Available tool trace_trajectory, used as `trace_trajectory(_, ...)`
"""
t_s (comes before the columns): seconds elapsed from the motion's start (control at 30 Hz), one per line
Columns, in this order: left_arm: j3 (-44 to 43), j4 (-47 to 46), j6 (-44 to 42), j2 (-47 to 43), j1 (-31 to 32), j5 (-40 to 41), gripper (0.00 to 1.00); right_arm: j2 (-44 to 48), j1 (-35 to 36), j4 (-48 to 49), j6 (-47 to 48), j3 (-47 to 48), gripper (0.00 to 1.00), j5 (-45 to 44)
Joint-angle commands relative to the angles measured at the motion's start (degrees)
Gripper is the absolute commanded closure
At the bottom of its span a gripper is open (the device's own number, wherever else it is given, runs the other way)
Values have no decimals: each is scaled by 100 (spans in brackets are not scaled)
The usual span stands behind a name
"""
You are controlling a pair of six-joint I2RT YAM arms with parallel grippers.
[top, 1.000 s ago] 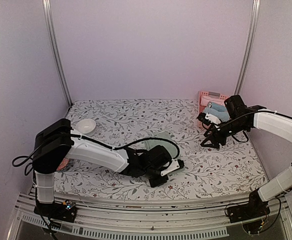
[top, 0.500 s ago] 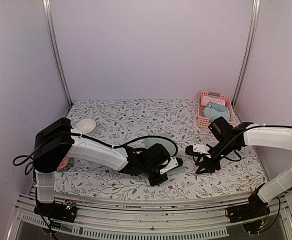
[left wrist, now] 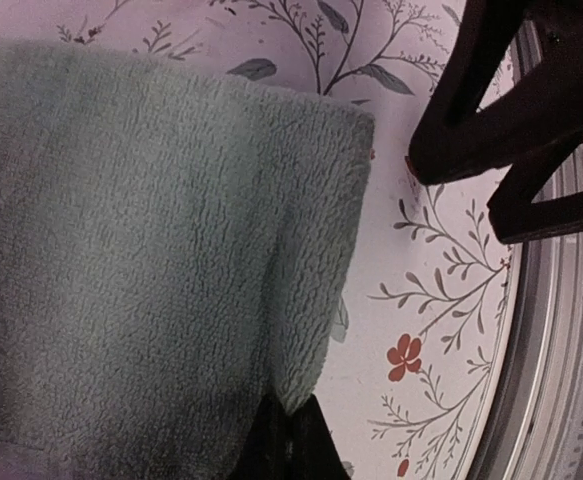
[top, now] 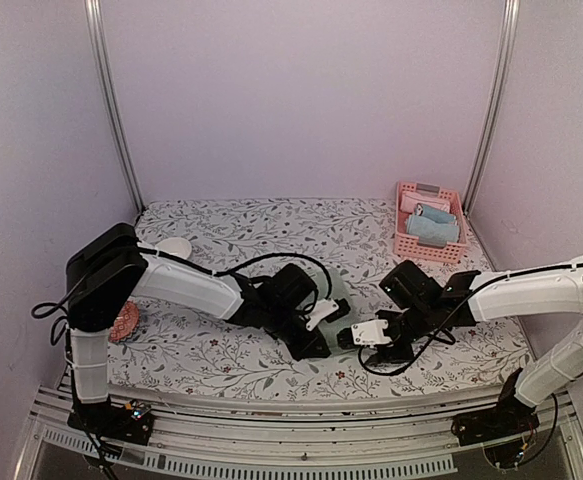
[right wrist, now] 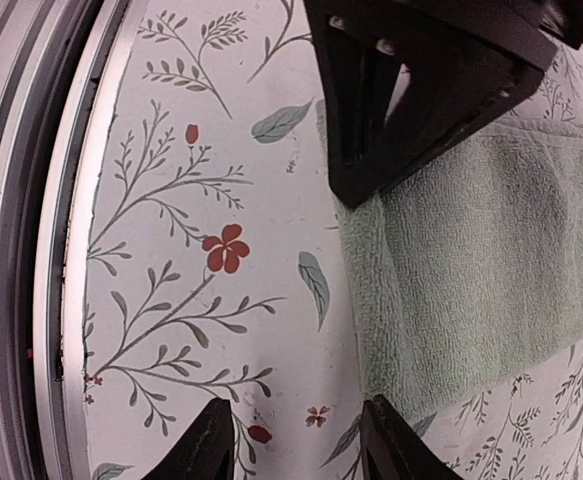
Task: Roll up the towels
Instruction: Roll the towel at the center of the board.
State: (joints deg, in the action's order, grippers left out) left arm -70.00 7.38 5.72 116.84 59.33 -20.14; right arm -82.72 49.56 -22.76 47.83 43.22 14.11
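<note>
- Table: rectangular top, covered edge to edge by a white cloth printed with grey-green leaf sprigs and small red flowers.
- Metal rail: ribbed strip running along the table's near edge, at 6 o'clock.
- White bowl: small and round, upright on the cloth at 10 o'clock, near the left edge.
- Pink slatted basket: plastic, stands on the cloth at 2 o'clock in the far right corner, well apart from the bowl.
- Sage-green towel: terry pile, spread on the cloth near the centre; one straight edge and one corner show.
- Round pinkish-orange item: at 8 o'clock by the left edge, mostly hidden; cannot tell what it is.
</note>
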Motion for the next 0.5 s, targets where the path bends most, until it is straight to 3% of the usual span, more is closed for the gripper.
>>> trace_trajectory(0.0, 200, -306, 455, -112, -210, -961, 100, -98, 359, 821, -28, -177, 55, -793)
trace_trajectory(0.3, 179, -382, 580, 20, -306, -1249, 100, -526, 520, 1190, -3, -65, 55, -1086)
trace_trajectory(0.47, 179, -378, 594, 49, -338, -1298, 100, -784, 535, 1158, -19, 0, 68, -1069)
